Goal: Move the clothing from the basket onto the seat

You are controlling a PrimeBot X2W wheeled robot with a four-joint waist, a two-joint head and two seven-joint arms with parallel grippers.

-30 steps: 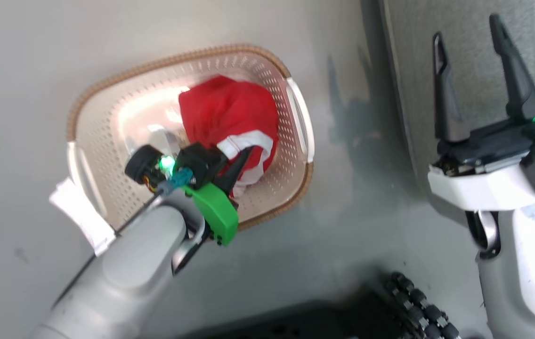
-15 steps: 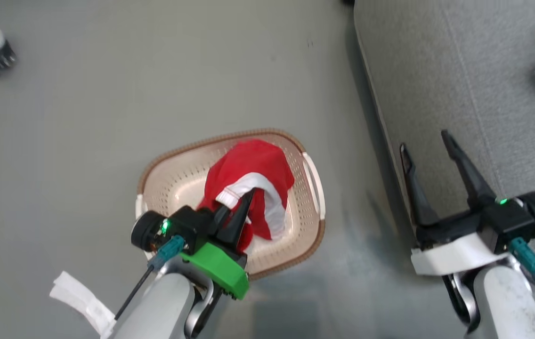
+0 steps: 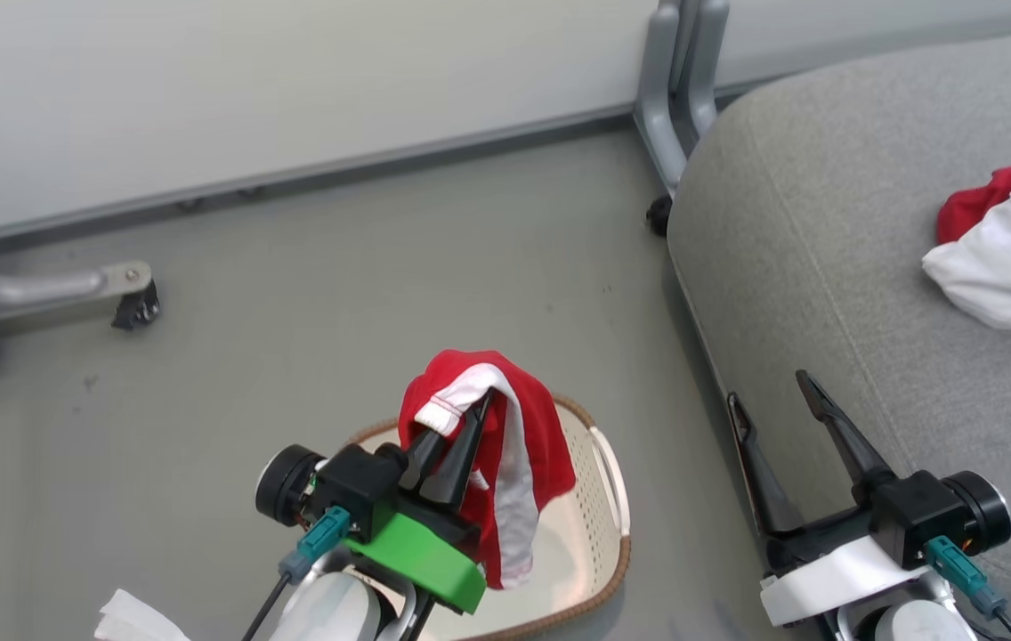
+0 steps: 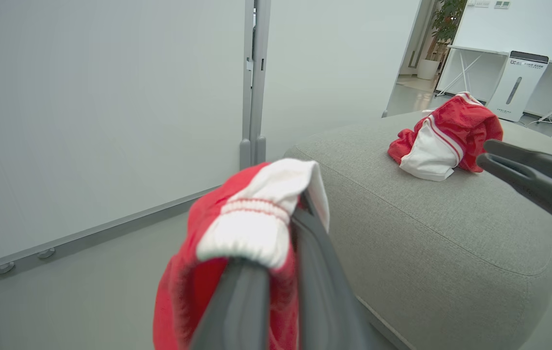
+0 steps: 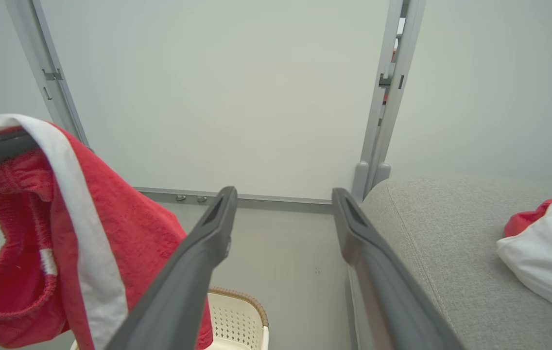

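My left gripper [image 3: 470, 414] is shut on the white cuff of a red clothing piece [image 3: 528, 427], which hangs from the fingers above the cream basket [image 3: 599, 525]. The left wrist view has this garment [image 4: 251, 214] draped over my closed fingers [image 4: 315, 272]. A second red and white piece [image 3: 1004, 249] lies on the grey seat [image 3: 826, 267] at the right. My right gripper [image 3: 766, 390] stands open and empty over the seat's near edge. The right wrist view shows the hanging garment [image 5: 111, 204] at left and the seat [image 5: 441, 233] at right.
A pale partition wall with a grey post [image 3: 675, 89] stands behind the seat's corner. At the left a castor foot [image 3: 136, 307] rests on the grey floor. A white strip sticks out from my left arm at the lower left.
The head camera has tilted up. My left gripper has lifted the red garment up out of the basket. The right gripper stays open.
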